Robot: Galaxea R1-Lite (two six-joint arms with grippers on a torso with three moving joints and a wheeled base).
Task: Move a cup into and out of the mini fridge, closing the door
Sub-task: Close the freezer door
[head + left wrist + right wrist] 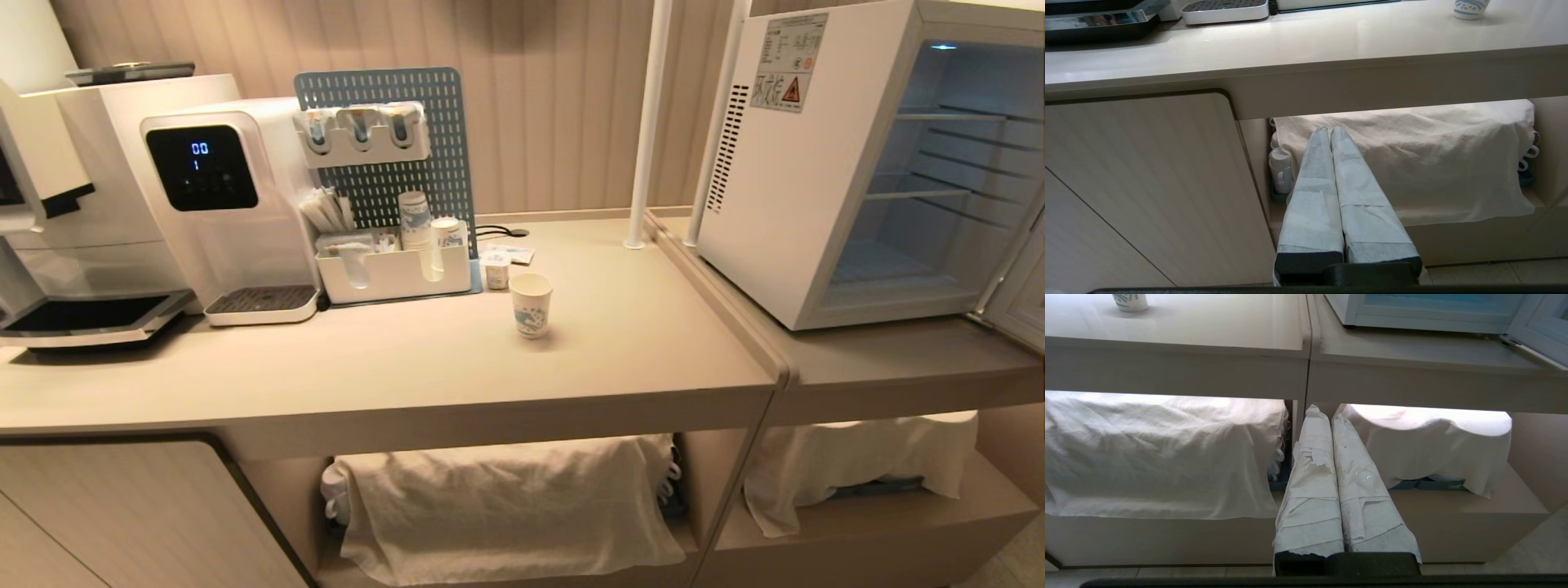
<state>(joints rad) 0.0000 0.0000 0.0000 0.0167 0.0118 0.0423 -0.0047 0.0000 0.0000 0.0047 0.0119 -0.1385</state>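
Left gripper (1329, 130) and right gripper (1322, 412): fingers pressed together, empty, below counter level. Small white blue-patterned paper cup (531, 305): upright on beige counter (408, 359), centre. White box-shaped mini fridge (784, 204): 2 o'clock of cup, door (1020, 286) open.

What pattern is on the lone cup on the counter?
The cup is white with a blue printed pattern; the head view shows it best.

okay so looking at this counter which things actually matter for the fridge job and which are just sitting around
Part of the job:
cup, standing alone on the counter
mini fridge, empty shelves
door, swung open
left gripper and right gripper, both shut, moving below the counter

Just lying about:
water dispenser
stacked paper cups
small tub
cloths on the lower shelves
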